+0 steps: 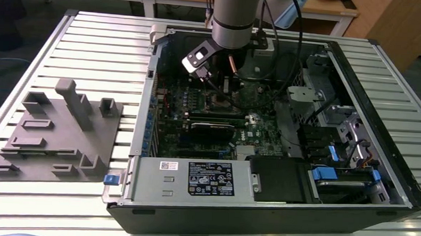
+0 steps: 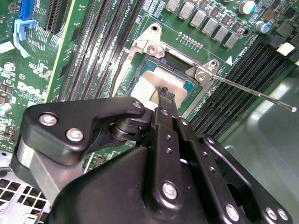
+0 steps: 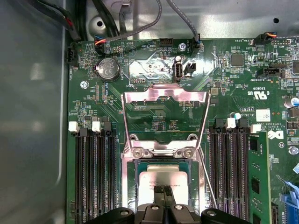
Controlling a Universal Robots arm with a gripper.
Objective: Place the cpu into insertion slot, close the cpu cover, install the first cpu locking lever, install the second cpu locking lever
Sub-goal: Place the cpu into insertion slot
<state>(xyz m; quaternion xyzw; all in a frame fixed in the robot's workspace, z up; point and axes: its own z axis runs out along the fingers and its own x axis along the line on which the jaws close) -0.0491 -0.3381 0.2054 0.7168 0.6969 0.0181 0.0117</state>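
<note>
One black metal tower case (image 1: 277,219), side open, exterior view's centre; green motherboard (image 1: 256,128) part hidden by arm (image 1: 233,17). Black gripper (image 3: 162,190) fingers together, tips on dull silver square cpu (image 3: 149,179), seated in black square insertion slot (image 3: 161,165). Thin silver windowed cpu cover (image 3: 163,95) stands open.

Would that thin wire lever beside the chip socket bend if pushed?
The locking lever is a long, thin metal rod, so it probably flexes slightly and springs back. Smooth and narrow, it may let a push slip off. Anchored by the insertion slot, it likely swings, not slides.
</note>
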